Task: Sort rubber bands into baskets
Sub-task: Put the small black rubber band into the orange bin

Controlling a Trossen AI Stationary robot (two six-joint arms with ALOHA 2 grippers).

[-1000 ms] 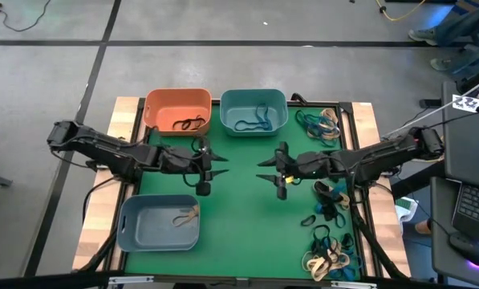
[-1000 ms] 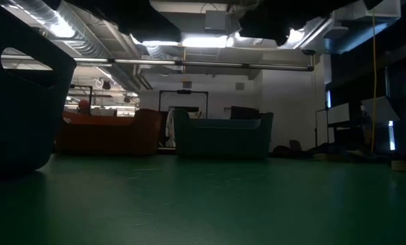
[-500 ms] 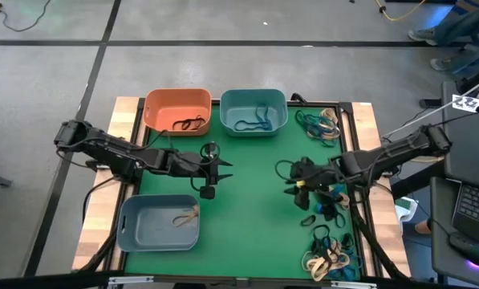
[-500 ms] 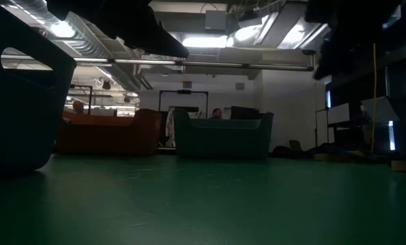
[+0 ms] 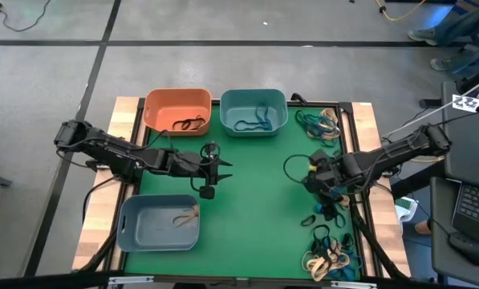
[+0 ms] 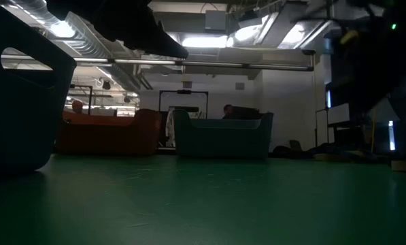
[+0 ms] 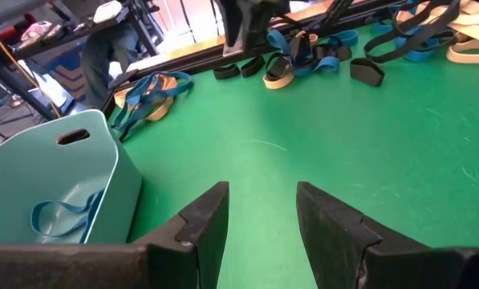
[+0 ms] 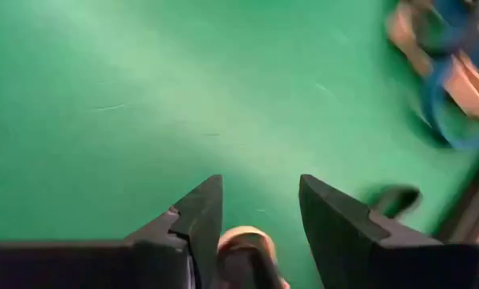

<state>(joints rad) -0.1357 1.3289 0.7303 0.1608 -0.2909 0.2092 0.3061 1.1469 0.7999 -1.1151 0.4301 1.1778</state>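
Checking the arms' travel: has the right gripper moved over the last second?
Yes. In the high view the right gripper has pulled back from mid-mat toward the right edge, away from the teal basket, nearer the loose bands.

Three baskets [image 5: 178, 110], scattered rubber bands [image 5: 320, 122]

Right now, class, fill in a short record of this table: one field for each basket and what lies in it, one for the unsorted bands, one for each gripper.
orange basket: black bands
teal basket: blue bands
grey-blue basket: a tan band
unsorted rubber bands: heaps along the mat's right edge, black, blue and tan
left gripper: over bare green mat between the baskets, fingers apart, nothing between them
right gripper: beside the right-hand heaps, fingers apart, empty
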